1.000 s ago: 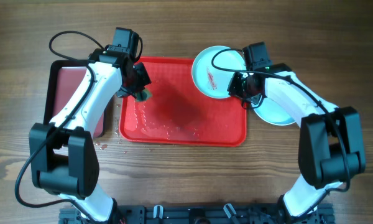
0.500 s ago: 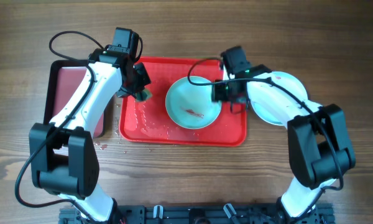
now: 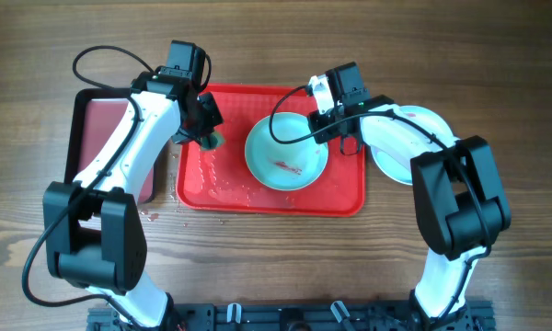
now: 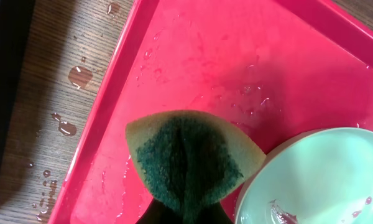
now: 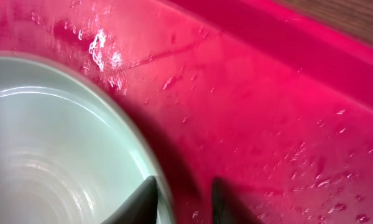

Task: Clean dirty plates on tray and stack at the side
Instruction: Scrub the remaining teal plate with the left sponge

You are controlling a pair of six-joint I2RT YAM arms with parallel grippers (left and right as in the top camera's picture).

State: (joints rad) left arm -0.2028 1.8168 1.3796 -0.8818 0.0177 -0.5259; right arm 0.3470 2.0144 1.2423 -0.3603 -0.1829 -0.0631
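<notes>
Plates first: one light blue plate (image 3: 287, 154) is lying flat inside the red tray (image 3: 258, 198), right of its middle, with a thin reddish smear showing on it. A second plate (image 3: 403, 167) is sitting on the desk (image 3: 258, 276) just beside the tray's right edge, partly hidden under your right arm.

That right arm is bending in from the right, and the right claw (image 3: 331, 129) is hanging over the first plate's upper right rim. In the right wrist view its fingers are standing apart, released: one is over the plate, the other over the tray.

Your left arm is stretching up the left side and curling in over the tray's upper left part. There the left claw (image 3: 205, 136) is pinching a folded sponge (image 4: 185, 158), yellow with a green face, above wet red plastic beside the plate.

Water is beading on the tray floor. Droplets (image 4: 79, 76) are lying on the wooden desk between the red tray and a black-rimmed tray (image 3: 76, 138) at the left.
</notes>
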